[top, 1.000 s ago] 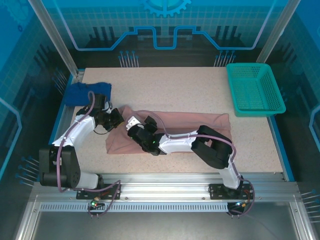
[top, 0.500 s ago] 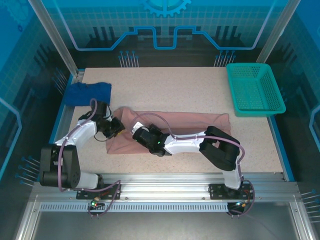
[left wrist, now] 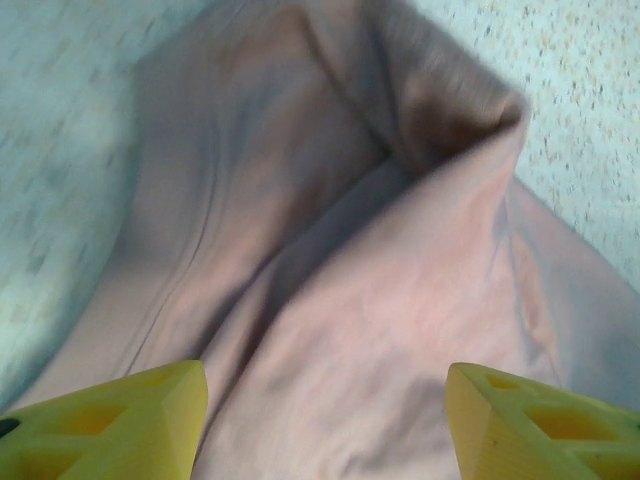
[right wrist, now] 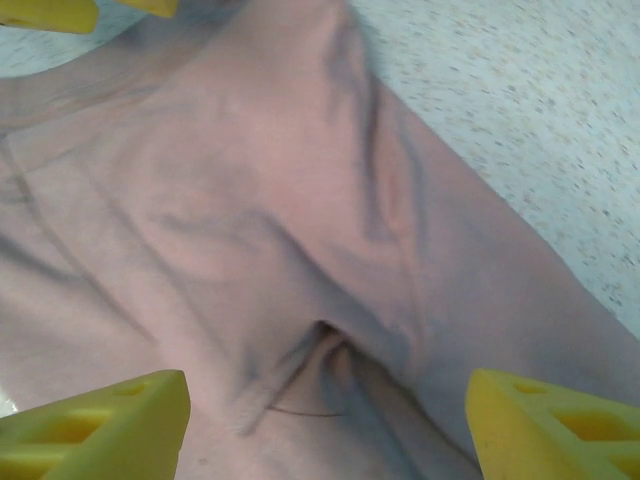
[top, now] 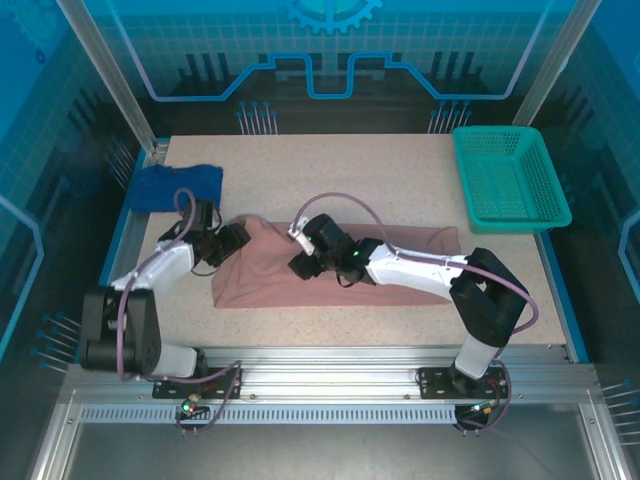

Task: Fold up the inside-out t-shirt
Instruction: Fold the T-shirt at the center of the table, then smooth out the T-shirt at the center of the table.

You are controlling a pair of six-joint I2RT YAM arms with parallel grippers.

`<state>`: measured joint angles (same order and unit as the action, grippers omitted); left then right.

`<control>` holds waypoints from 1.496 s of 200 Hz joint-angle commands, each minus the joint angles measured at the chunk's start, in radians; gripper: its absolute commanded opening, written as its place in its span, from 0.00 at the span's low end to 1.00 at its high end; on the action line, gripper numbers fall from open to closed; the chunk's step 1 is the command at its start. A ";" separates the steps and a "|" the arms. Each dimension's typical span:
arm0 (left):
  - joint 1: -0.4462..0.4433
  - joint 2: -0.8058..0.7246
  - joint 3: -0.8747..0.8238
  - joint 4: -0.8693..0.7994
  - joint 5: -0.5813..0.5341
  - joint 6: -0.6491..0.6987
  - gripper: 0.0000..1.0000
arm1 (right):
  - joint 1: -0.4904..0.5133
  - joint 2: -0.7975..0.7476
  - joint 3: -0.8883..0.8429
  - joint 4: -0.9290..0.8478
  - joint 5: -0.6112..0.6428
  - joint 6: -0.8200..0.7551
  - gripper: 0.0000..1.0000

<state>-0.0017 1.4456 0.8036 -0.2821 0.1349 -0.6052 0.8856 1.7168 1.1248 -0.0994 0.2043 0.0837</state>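
The dusty-pink t-shirt lies in a long rumpled strip across the middle of the speckled table. Its cloth is soft and matte, with deep creases. The left gripper and right gripper hover over its left half, their yellow fingers spread and pinching nothing.

T-shirt lies flat on the table, long axis left-right, nearer the table's near edge than its far edge. Everything else relative to the shirt:
- cloth: behind and left of the shirt's left end, near it but apart, at the table's left edge.
- basket: behind and right of the shirt's right end, close to that far-right corner.
- left gripper: at the shirt's left end, over the edge.
- right gripper: over the shirt, left of its middle; the right arm runs across the shirt's right half.
- grippers near each other, apart, shirt under both.
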 commanded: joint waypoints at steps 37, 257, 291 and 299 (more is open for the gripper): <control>-0.002 0.311 0.250 0.113 0.072 0.083 0.59 | -0.140 0.082 0.085 -0.126 -0.049 0.115 0.72; 0.067 0.562 0.535 -0.042 -0.052 0.104 0.00 | -0.497 0.276 0.148 -0.355 -0.094 0.250 0.59; 0.070 0.477 0.482 0.004 0.040 0.070 0.16 | -0.492 0.262 0.166 -0.353 -0.108 0.235 0.60; 0.069 0.453 0.463 0.017 0.061 0.060 0.25 | -0.490 0.265 0.171 -0.356 -0.109 0.234 0.60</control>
<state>0.0608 1.9858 1.3056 -0.2798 0.1097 -0.5041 0.4046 1.9587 1.2701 -0.4110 0.1249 0.3241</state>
